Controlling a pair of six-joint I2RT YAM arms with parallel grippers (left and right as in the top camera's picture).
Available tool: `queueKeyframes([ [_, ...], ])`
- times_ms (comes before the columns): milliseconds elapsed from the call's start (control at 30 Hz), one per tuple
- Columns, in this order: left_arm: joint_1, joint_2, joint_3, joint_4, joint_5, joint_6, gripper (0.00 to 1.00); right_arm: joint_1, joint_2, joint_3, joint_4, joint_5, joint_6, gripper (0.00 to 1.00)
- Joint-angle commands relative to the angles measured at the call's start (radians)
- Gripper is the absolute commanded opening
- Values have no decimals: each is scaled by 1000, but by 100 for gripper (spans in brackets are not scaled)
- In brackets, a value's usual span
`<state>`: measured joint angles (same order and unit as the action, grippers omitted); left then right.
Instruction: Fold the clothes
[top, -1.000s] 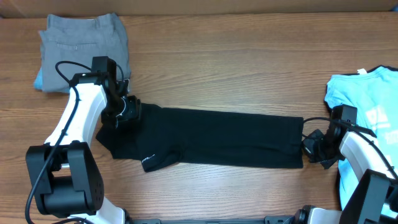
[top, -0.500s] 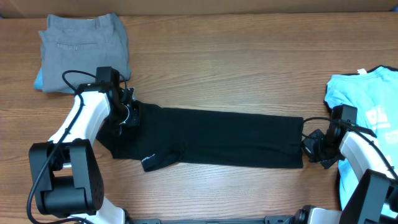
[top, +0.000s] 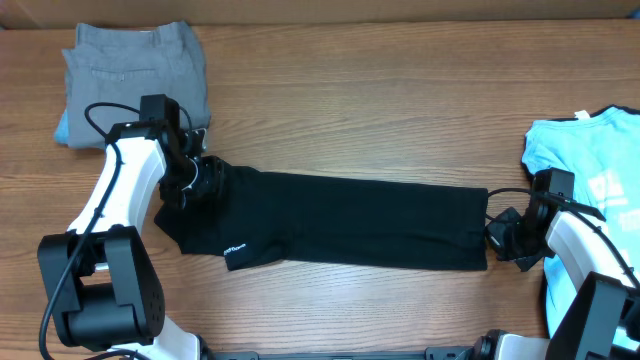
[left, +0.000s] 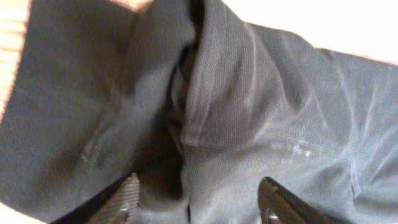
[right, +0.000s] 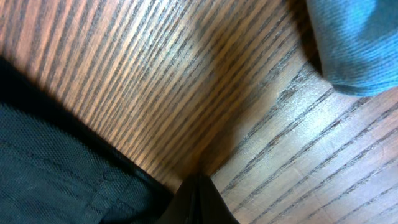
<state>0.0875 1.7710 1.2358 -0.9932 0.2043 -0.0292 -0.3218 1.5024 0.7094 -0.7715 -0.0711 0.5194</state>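
A black T-shirt (top: 350, 222) lies folded into a long band across the table, a small white label (top: 233, 247) showing at its lower left. My left gripper (top: 203, 177) is open over the shirt's upper left corner; in the left wrist view (left: 199, 199) its fingers straddle a bunched fold of black fabric (left: 211, 93). My right gripper (top: 497, 235) is shut and empty at the shirt's right edge, its closed tips (right: 200, 202) on the wood beside the black hem (right: 56, 168). A light blue printed T-shirt (top: 590, 170) lies at the right edge.
Folded grey trousers (top: 135, 65) lie at the back left on something light blue, close behind my left arm. A corner of the light blue T-shirt (right: 354, 43) shows in the right wrist view. The wooden table (top: 380, 110) is bare behind the black T-shirt.
My left gripper is still at the shirt's corner. The lower left flap with the label has flattened. The right arm has not moved.
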Motion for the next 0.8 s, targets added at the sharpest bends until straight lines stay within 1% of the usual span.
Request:
queueKeyframes([
  [0, 4, -25, 17, -44, -2, 13, 50, -6, -19, 0, 3, -1, 1, 4],
  [33, 3, -25, 14, -63, -2, 22, 43, -6, -19, 0, 3, -1, 1, 4],
  [67, 2, -25, 10, -77, -2, 32, 40, -6, -19, 0, 3, -1, 1, 4],
  [100, 2, -25, 2, -85, -3, 38, 39, -6, -19, 0, 3, -1, 1, 4],
  [300, 2, -25, -78, -17, -1, 45, 37, -6, -19, 0, 3, -1, 1, 4],
  [333, 2, -25, -92, -5, -2, 46, 37, -6, -19, 0, 3, -1, 1, 4],
  [400, 2, -25, -115, 14, -5, 52, 41, -6, -19, 0, 3, -1, 1, 4],
  [467, 2, -25, -129, 26, -5, 52, 41, -6, -19, 0, 3, -1, 1, 4],
  [567, 2, -25, -129, 35, 12, 52, 28, -6, -19, 0, 4, -1, 1, 4],
  [633, 2, -25, -127, 34, 38, 52, 12, -6, -19, 0, 4, -1, 1, 4],
  [667, 2, -25, -127, 32, 60, 52, 7, -6, -19, 0, 4, -1, 1, 4],
  [700, 3, -25, -126, 30, 75, 52, 5, -6, -19, 0, 3, -1, 1, 4],
  [767, 5, -25, -122, 30, 85, 52, 6, -6, -19, 0, 3, -1, -3, 4],
])
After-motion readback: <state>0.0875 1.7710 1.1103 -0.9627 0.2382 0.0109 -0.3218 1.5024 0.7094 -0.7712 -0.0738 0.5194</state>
